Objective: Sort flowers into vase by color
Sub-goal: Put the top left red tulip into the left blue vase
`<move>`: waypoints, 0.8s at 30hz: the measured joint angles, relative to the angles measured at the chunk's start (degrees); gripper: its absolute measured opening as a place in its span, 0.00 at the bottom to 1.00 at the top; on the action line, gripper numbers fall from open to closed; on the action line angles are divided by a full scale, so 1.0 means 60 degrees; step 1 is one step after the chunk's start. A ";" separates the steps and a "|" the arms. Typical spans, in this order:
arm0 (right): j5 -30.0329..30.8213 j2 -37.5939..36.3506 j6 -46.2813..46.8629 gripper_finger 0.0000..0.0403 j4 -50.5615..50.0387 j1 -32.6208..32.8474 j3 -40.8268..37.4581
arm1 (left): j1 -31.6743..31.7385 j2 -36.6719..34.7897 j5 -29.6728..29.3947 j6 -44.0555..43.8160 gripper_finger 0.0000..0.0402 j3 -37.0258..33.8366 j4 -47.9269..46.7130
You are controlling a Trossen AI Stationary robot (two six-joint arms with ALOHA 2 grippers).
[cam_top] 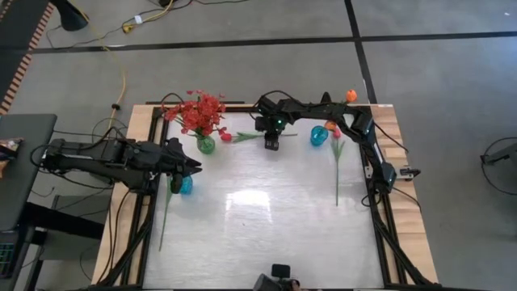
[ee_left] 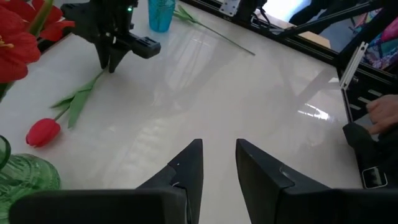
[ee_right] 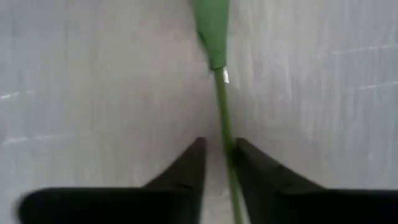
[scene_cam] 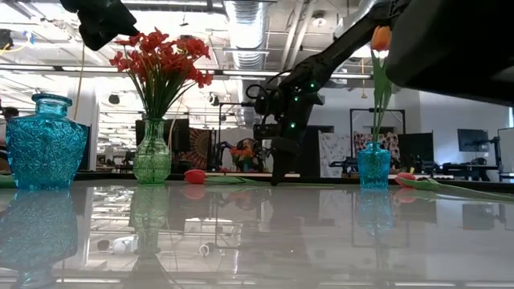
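Observation:
A red-pink tulip [cam_top: 226,137] lies flat on the table at the far middle, bud toward the green vase [cam_top: 206,146], which holds red sprays [cam_top: 202,111]. My right gripper [ee_right: 219,142] points down over the tulip's stem [ee_right: 222,106]. Its fingers stand on either side of the stem with a narrow gap, wider than the stem. An orange tulip [scene_cam: 381,38] stands in the blue vase [cam_top: 318,136]. At the table's left, raised beside a second blue vase [cam_top: 186,184], my left gripper [ee_left: 218,143] is slightly open and holds nothing. My right gripper comes at the tulip's stem [ee_right: 227,155] from above, fingers across it, some way from the bud. The stem runs close along the inner side of one finger [ee_right: 249,168]; whether it touches I cannot tell. The tulip lies on the table.
Another tulip [cam_top: 337,170] lies along the right side, bud near the blue vase. A long stem [cam_top: 166,214] lies by the left edge. A person's hand [ee_left: 379,112] shows beyond the table's edge. The middle and near table is bare.

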 joint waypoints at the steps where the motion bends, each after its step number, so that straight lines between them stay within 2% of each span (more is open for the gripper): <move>1: 0.0018 0.0000 -0.0009 0.19 -0.0002 0.0006 0.0000 | 0.0003 0.0000 0.0000 0.0000 0.20 0.0000 -0.0003; 3: 0.0039 0.0000 -0.0014 0.08 -0.0022 0.0018 0.0000 | 0.0000 0.0000 0.0000 0.0000 0.20 0.0000 0.0000; 5: 0.0039 0.0004 -0.0019 0.04 -0.0031 0.0018 0.0000 | 0.0002 0.0000 0.0000 0.0000 0.20 0.0000 -0.0004; 15: 0.0137 -0.0493 0.0784 0.04 -0.0335 -0.0260 0.0327 | 0.0000 -0.0242 0.0001 0.0250 0.20 -0.0004 0.0163; 24: 0.0035 -0.1559 0.1538 0.04 -0.0337 -0.0636 0.0967 | 0.0000 -0.0775 0.0176 0.1157 0.20 -0.0004 0.1275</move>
